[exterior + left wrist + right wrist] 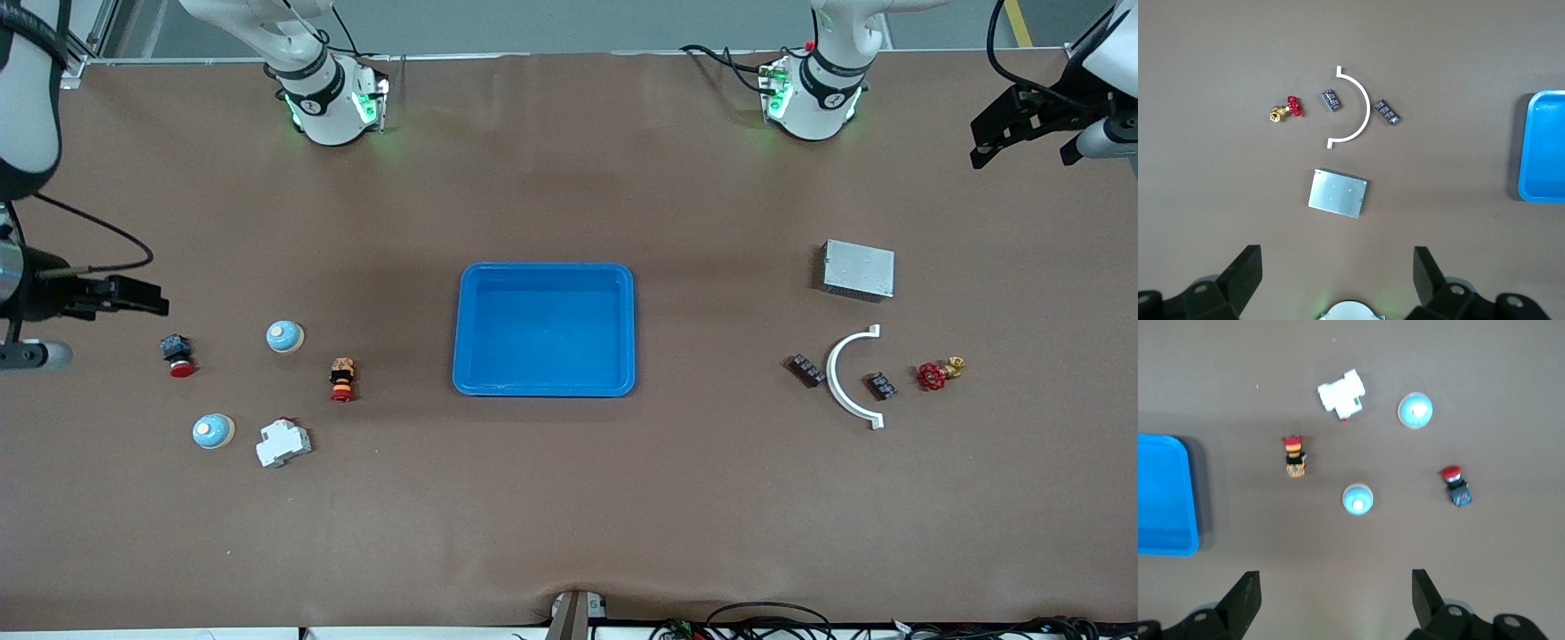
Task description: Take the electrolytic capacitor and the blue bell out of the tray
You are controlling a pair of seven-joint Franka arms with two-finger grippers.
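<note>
Front view: the shallow bright-blue rectangular plastic tray [544, 267] sits in the middle of the frame and its floor is bare. Two dark capacitors lie by the white curved part. Two pale-blue domed bells [284, 336] [213, 431] already lie on the brown table toward the right arm's end, well apart from the tray, among a white plastic breaker [283, 443] and two red-capped push buttons [178, 356] [342, 380]. The right gripper [133, 298] hangs over the table beside these parts, and the left gripper [1022, 133] over the left arm's end near the upper edge of the frame. The left arm is nearly still; the right arm is moving.

Left wrist view: the left gripper [1336, 260] has its jaws spread wide and holds nothing. Below it lies the small grey metal box [1337, 193].

Right wrist view: the right gripper [1335, 583] is likewise spread and empty above the bells.

As I judge it, nothing is left to lift out, so the sound move is to check the tray once and keep both grippers clear of the loose parts
</note>
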